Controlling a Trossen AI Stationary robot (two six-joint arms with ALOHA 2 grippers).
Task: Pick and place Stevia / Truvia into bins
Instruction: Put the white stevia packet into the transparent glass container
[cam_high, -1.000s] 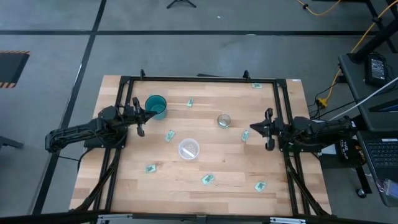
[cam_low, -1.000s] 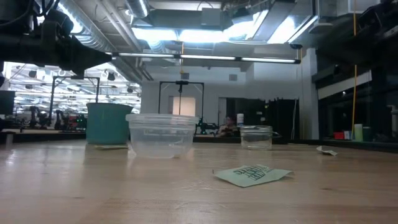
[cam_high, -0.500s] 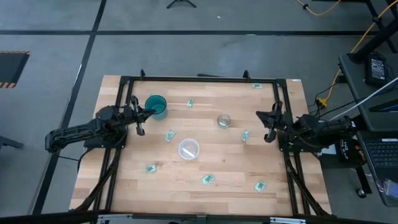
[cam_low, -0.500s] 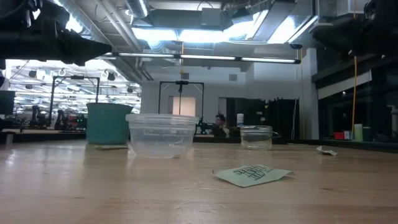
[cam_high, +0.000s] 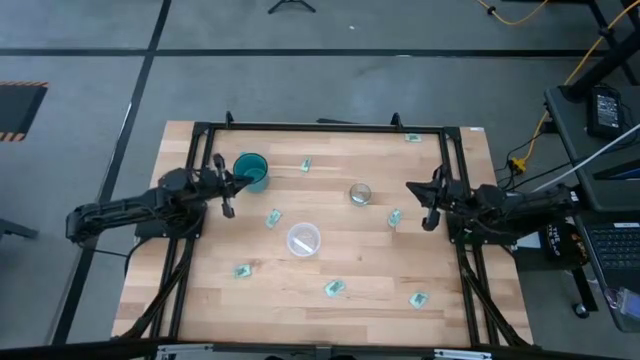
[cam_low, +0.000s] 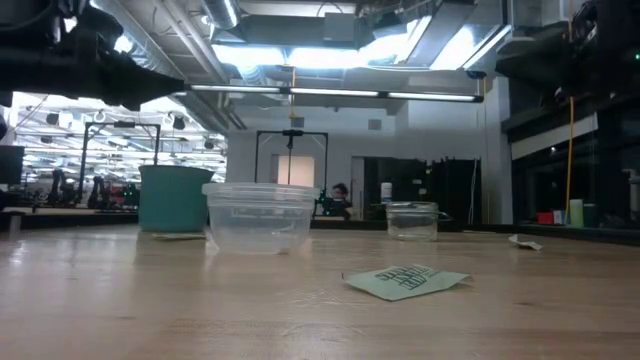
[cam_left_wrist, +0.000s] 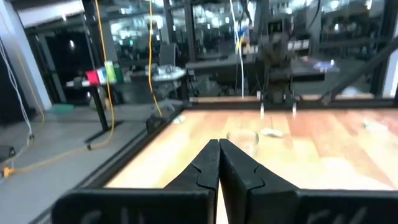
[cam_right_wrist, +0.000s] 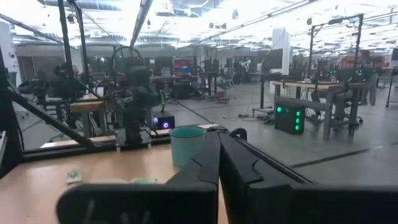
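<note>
From above, two dark arms reach in over a light wooden tabletop (cam_high: 330, 255) ringed by a black metal frame. The left gripper (cam_high: 226, 185) hangs near the left edge, just beside a round teal plastic cup (cam_high: 250, 170) that stands toward the far left corner. The right gripper (cam_high: 428, 205) hangs near the right edge, close to one pale green paper sweetener packet (cam_high: 395, 217). A small clear glass cup (cam_high: 360, 193) stands right of centre, and a wider translucent whitish cup (cam_high: 303, 240) sits at mid-tabletop. More packets lie scattered: one near the far edge (cam_high: 305, 165), one between the teal and whitish cups (cam_high: 273, 218), one toward the near left (cam_high: 241, 270), one by the near edge (cam_high: 334, 288), one toward the near right corner (cam_high: 418, 298), and one at the far right corner by the frame (cam_high: 412, 137).

At tabletop level, the teal cup (cam_low: 175, 198), the whitish cup (cam_low: 261, 216) and the glass cup (cam_low: 412, 220) stand in a row, each apart from the next. A green packet (cam_low: 405, 280) lies flat in the foreground, another (cam_low: 525, 241) far off to the right. A person (cam_low: 338, 198) shows in the room behind.

The left wrist camera shows that arm's dark fingers (cam_left_wrist: 208, 168) pressed together with nothing between them, the glass cup (cam_left_wrist: 242, 140) beyond.

The right wrist camera shows its fingers (cam_right_wrist: 208, 165) likewise closed and empty, the teal cup (cam_right_wrist: 186, 144) ahead of them and a packet (cam_right_wrist: 74, 177) lying on the wood.
</note>
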